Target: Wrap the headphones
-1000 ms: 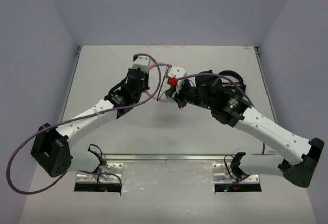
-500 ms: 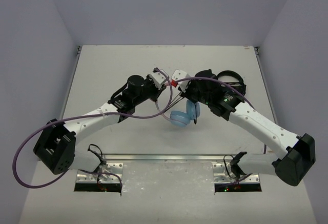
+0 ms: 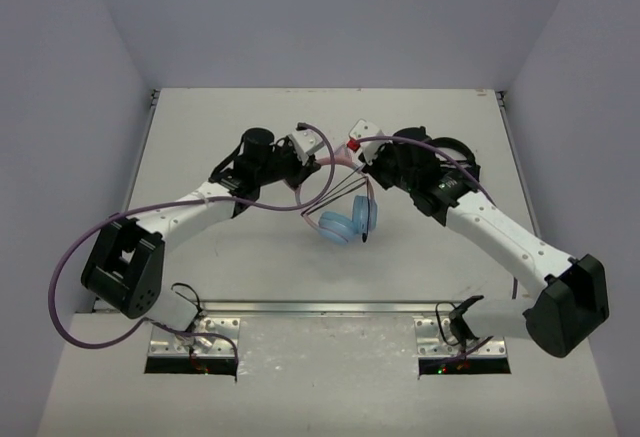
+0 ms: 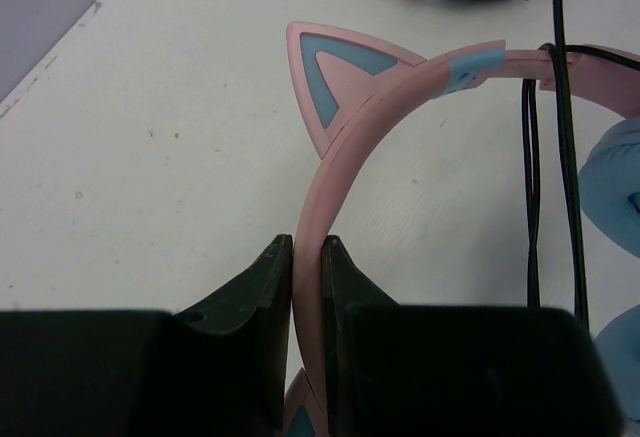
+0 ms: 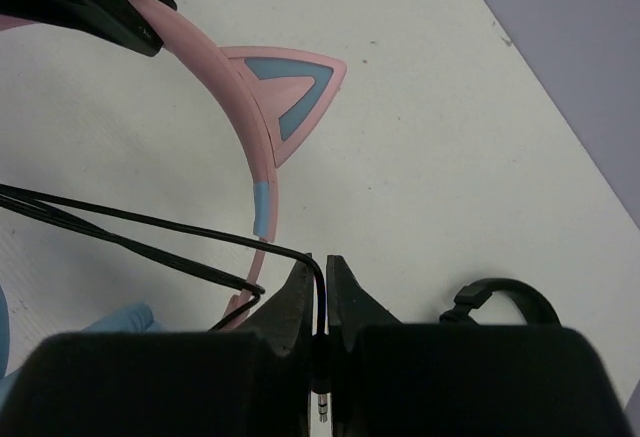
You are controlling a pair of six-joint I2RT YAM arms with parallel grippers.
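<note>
The left gripper [image 4: 308,247] is pinching the pink band of the headphones [image 4: 350,132], its 2 fingers closed on the band just short of 1 cat ear. Past that ear, farther from the fingers, a blue patch marks the band, and 2 strands of the black cable [image 4: 565,157] cross it there. The right gripper [image 5: 318,262] faces the left one and is pressed together on the cable near its plug. From those fingers the strands run off to the left, over the band just beyond them. The blue earcups sit between the 2 grippers, on the side toward the arm bases. Black headphones [image 3: 455,149] lie on the table [image 3: 220,127] just right of the right gripper, partly hidden by that arm.
</note>
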